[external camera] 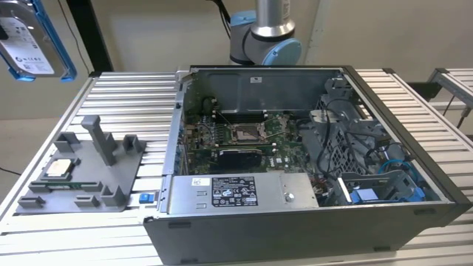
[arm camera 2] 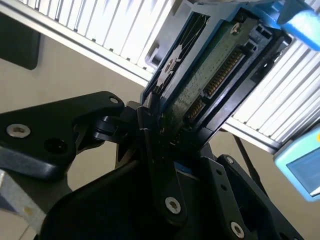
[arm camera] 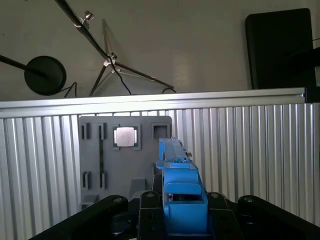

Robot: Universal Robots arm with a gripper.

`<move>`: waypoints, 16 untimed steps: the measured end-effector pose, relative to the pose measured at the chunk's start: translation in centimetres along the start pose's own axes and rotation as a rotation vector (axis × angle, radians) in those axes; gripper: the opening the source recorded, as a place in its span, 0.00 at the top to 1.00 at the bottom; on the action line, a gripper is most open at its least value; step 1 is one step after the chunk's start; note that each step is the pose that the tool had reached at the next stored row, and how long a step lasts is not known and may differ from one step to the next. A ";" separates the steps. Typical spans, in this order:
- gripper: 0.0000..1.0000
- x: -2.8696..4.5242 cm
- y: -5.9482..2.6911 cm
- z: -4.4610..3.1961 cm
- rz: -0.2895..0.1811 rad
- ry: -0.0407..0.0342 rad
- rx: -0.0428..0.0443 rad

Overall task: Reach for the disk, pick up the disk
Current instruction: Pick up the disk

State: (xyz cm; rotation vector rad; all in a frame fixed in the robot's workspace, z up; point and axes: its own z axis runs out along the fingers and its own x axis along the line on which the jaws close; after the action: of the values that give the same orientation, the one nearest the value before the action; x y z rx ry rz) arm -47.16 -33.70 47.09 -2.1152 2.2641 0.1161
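The disk point(external camera: 33, 39), a silver-grey drive with a white label in a bright blue bracket, hangs high in the air at the exterior view's upper left, beyond the table's corner. In the second wrist view the disk point(arm camera 2: 210, 75) shows its green board and connector, and my gripper point(arm camera 2: 165, 132) is shut on its upper end with black fingers point(arm camera 2: 150, 125) pressed against it. The first wrist view shows the disk point(arm camera: 181, 185) edge-on as a blue strip between my gripper point(arm camera: 182, 217) jaws, high above the table.
A grey holder plate point(external camera: 88, 183) with upright posts carries a small square silver chip point(external camera: 59, 168) at the exterior view's left. An open computer case point(external camera: 414, 166) takes up the slatted metal table's point(external camera: 126, 94) middle and right. The arm's base point(external camera: 265, 39) stands behind the case.
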 end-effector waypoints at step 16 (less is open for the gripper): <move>1.00 -0.16 0.05 -1.92 0.000 -0.0023 -0.0003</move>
State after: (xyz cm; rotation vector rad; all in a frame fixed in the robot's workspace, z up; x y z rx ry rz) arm -47.16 -33.70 49.02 -2.1141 2.2629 0.1188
